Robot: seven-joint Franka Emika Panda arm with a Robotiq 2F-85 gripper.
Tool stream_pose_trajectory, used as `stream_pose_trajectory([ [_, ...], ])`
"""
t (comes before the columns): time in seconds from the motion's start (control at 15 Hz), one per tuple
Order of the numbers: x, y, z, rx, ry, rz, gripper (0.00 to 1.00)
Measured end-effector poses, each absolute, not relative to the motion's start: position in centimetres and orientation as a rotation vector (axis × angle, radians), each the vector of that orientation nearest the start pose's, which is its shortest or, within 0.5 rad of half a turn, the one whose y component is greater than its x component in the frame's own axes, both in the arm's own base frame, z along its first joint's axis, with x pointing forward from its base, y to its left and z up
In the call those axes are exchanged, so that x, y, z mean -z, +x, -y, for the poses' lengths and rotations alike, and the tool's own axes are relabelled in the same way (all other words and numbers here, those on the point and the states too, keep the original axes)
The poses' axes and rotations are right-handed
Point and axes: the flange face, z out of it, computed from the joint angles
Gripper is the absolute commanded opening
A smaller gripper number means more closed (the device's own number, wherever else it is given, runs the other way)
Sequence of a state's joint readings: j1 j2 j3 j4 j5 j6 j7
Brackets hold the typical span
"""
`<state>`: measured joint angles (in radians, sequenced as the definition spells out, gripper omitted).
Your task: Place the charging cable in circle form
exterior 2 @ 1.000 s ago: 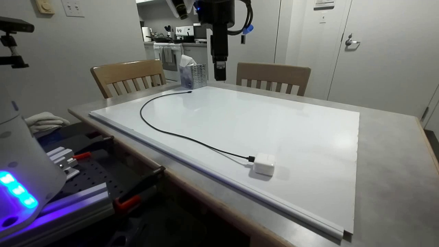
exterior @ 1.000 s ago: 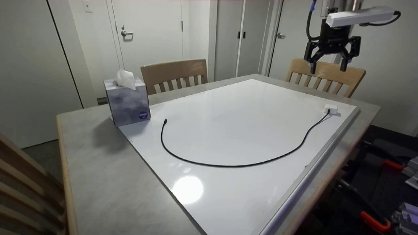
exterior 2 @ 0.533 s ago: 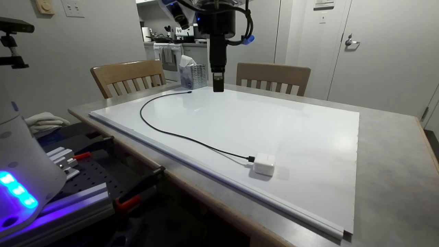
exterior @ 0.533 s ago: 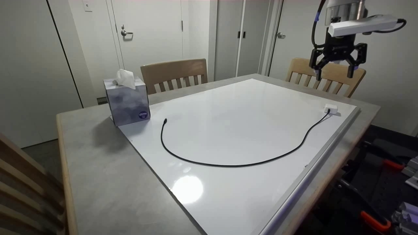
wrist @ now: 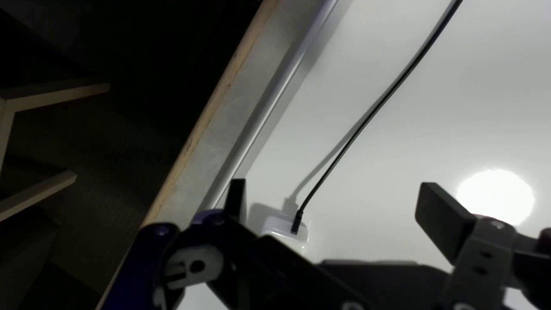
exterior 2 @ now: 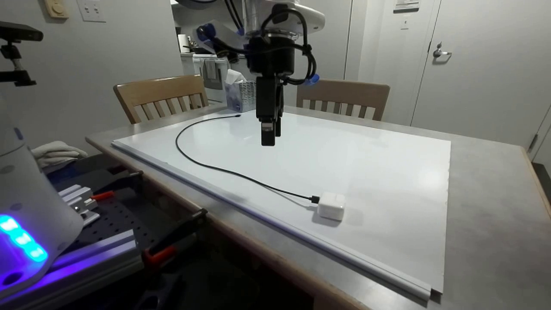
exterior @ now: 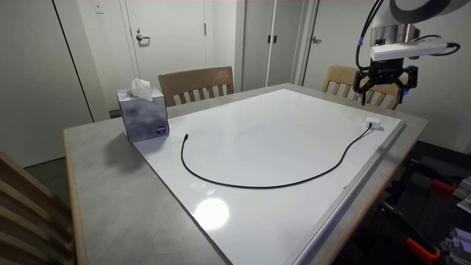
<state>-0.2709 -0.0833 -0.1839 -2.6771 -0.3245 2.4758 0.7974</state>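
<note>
The charging cable [exterior: 257, 187] lies on the white board in a wide open arc; it also shows in an exterior view [exterior 2: 224, 170] and the wrist view [wrist: 379, 104]. Its free black end [exterior: 186, 136] lies near the tissue box. Its other end is plugged into the white plug [exterior 2: 331, 206], which stands near the board's railed edge. My gripper [exterior: 381, 99] is open and empty, pointing down above the board. In the wrist view the gripper [wrist: 335, 193] has its jaws wide apart; the plug [wrist: 280, 226] shows near one finger, partly hidden by it.
The white board [exterior: 257, 140] covers much of the grey table [exterior: 121, 206]. A metal rail [exterior 2: 275, 219] runs along its edge near the robot base. A tissue box [exterior: 145, 116] stands at a board corner. Wooden chairs [exterior: 198, 81] stand around the table. Clamps [exterior 2: 172, 241] hold the table edge.
My gripper has come down toward the board, staying open, and moved slightly right in an exterior view. The cable, plug and tissue box have not moved.
</note>
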Motion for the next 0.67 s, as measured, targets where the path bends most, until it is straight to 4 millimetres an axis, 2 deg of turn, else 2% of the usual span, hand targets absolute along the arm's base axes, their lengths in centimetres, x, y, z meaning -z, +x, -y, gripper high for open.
stream_pose_trajectory([
  [0.4, -25.4, 36.2, 17.4, -0.141, -2.922, -1.578, 1.0],
  [0.67, -24.9, 35.1, 18.8, -0.169, -2.863, -1.653, 1.0],
])
